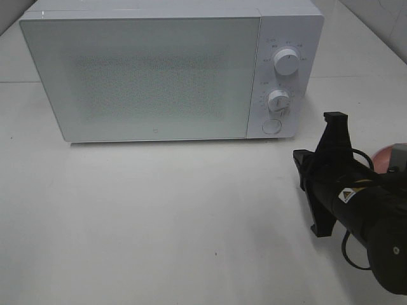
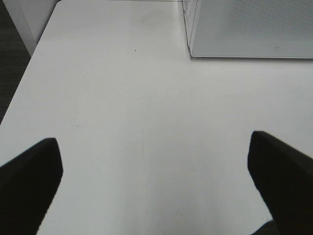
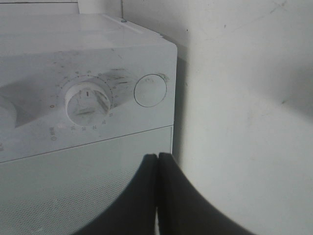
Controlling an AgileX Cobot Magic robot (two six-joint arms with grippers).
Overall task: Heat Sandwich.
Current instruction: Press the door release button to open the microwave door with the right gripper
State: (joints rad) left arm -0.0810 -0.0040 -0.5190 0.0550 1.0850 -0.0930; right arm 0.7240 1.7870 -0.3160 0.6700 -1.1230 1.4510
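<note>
My right gripper (image 3: 157, 161), clenched on nothing, faces the round button (image 3: 150, 90) of the microwave (image 1: 159, 70). My left gripper (image 2: 154, 144) hangs released. No sandwich in view; presumably light and soft, so I'd pinch its edges gently.

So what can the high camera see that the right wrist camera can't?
Only the high camera shows the whole microwave, closed door and all, plus the black right arm and something pink behind it. Only the right wrist camera shows the right gripper with its jaws pressed together. Both show the lower knob and the round button.
</note>
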